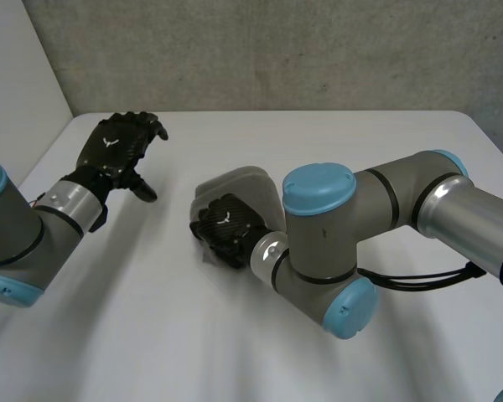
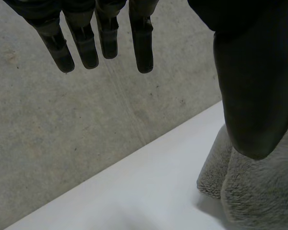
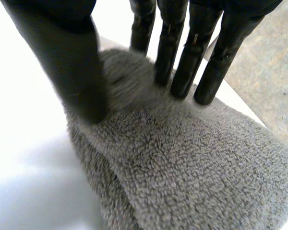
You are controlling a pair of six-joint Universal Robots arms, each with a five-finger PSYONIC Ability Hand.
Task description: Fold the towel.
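Observation:
A grey fluffy towel point(image 1: 245, 185) lies folded into a small thick bundle in the middle of the white table point(image 1: 176, 335). My right hand point(image 1: 226, 228) is moving fast over its front left part, half open. In the right wrist view its straight fingers point(image 3: 167, 48) and thumb reach over the towel point(image 3: 197, 163), whose layered fold edge lies under the palm. My left hand point(image 1: 117, 146) hovers open above the table's far left part, apart from the towel. In the left wrist view its fingers point(image 2: 142, 43) hang straight, and the towel point(image 2: 259, 191) lies beyond the thumb.
A grey concrete wall point(image 1: 277, 50) stands behind the table's far edge. My right arm's elbow point(image 1: 318, 243) reaches across the table's middle, just beside the towel. Bare tabletop stretches between the left hand and the towel.

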